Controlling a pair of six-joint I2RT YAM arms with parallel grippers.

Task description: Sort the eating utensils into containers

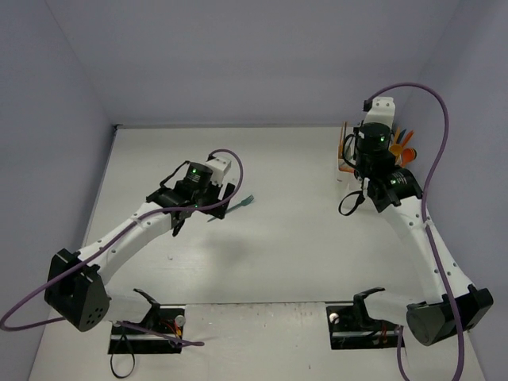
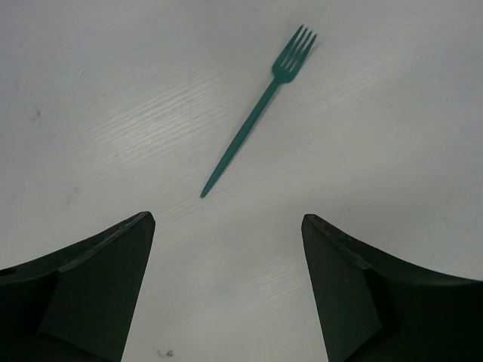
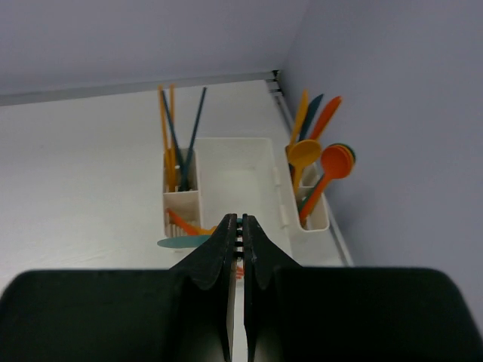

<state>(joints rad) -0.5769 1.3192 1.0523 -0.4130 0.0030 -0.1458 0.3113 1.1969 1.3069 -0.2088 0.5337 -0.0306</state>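
Teal fork [image 2: 256, 113] flat on desk [image 2: 90, 90], just ahead of left claw [image 2: 226, 219], jaws wide apart, empty. Right claw [image 3: 240, 220] pinched closed above white holder [image 3: 226, 140], orange and teal utensils [image 3: 305, 154] upright in side compartments.

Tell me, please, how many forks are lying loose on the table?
1: a teal fork lies flat on the table just ahead of the left end effector. Others may be hidden.

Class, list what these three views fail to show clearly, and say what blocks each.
- Top view: holder mostly behind the right arm; compartments unreadable.
- Top view: fork handle partly under the left arm.
- Right wrist view: shut right gripper covers the holder's near end; whether it pinches anything is unclear.
- Left wrist view: holder out of frame.
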